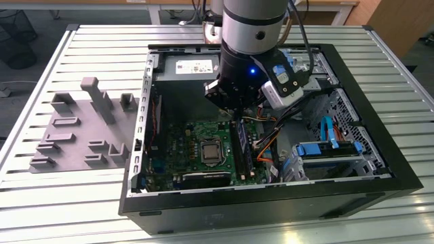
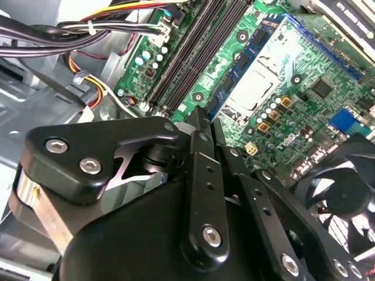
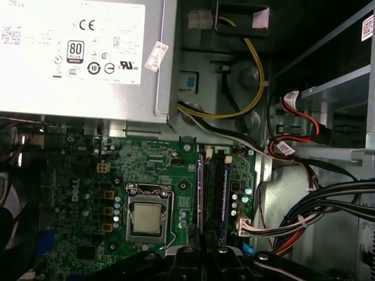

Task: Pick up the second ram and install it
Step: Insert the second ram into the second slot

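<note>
My gripper (image 1: 237, 113) hangs inside the open computer case, just over the far end of the black memory slots (image 1: 242, 148) on the green motherboard (image 1: 193, 133). The second ram (image 2: 253, 51), a blue board with black chips, stands on edge along the slot row next to the processor socket (image 2: 258, 88). In the second wrist view the gripper (image 2: 205, 117) has its black fingers (image 2: 200, 152) pressed close together, their tips right at the ram's near end. In the first wrist view the ram (image 3: 200, 187) is a thin blue line ahead of the gripper (image 3: 205, 250).
The grey power supply (image 1: 191, 65) sits at the back of the case, and cable bundles (image 3: 328, 216) run beside the slots. Blue drive brackets (image 1: 326, 148) stand on the exterior view's right. A grey holder tray (image 1: 74, 133) with upright posts lies outside the case. A fan (image 2: 340, 175) is across the motherboard from the fingers.
</note>
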`<action>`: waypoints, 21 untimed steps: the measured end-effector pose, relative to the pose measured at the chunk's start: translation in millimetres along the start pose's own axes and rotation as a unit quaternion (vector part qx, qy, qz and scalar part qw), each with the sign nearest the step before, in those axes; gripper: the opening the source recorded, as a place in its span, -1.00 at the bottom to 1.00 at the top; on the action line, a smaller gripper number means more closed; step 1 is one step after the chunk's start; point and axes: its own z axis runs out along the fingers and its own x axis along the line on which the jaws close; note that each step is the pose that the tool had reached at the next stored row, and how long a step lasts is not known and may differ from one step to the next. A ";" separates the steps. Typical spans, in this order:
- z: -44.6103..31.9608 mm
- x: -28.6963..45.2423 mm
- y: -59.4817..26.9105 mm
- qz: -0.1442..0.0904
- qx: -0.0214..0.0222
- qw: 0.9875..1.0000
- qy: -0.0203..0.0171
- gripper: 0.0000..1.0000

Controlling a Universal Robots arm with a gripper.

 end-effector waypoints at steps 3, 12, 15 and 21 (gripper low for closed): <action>3.2 0.1 -0.5 0.000 0.000 1.000 0.000 -0.72; 4.5 -1.2 -0.5 0.000 0.000 1.000 0.001 -0.72; 8.4 -4.4 -0.7 0.001 0.000 1.000 0.004 -0.72; 13.5 -5.4 -0.9 0.013 0.000 1.000 0.009 -0.72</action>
